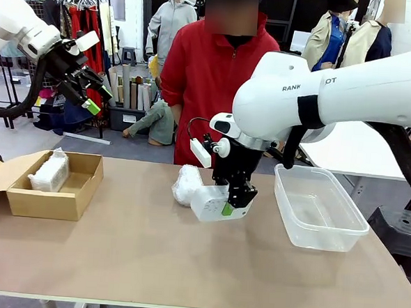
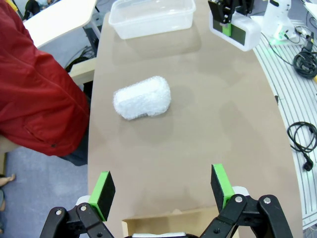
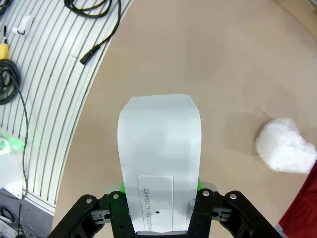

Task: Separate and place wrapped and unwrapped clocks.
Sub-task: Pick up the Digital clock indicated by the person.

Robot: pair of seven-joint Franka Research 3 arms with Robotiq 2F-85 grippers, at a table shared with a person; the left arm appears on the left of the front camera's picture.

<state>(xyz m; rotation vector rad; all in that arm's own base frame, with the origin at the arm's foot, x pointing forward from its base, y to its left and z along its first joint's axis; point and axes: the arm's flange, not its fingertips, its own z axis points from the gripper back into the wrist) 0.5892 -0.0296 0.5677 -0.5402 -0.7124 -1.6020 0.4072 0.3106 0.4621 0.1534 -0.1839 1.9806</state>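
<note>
My right gripper (image 1: 236,201) is clamped on the smooth white rounded-rectangular block clock (image 1: 213,205) near the table's middle. One lump in crinkly white plastic wrap (image 1: 187,183) lies at its ten o'clock. A second wrapped lump (image 1: 49,172) sits in the brown cardboard box (image 1: 49,204) at nine o'clock. My left gripper (image 2: 162,191) hangs wide open above that box.

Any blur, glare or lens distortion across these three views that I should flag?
Front view: evenly lit and sharp, only a soft shadow under the bare clock in the right gripper. Left wrist view: wide-angle bowing of the table at its edges, wrapped clock crisp. Right wrist view: the bare clock's print reads clearly; the wrapped clock's bright wrap loses some texture.
</note>
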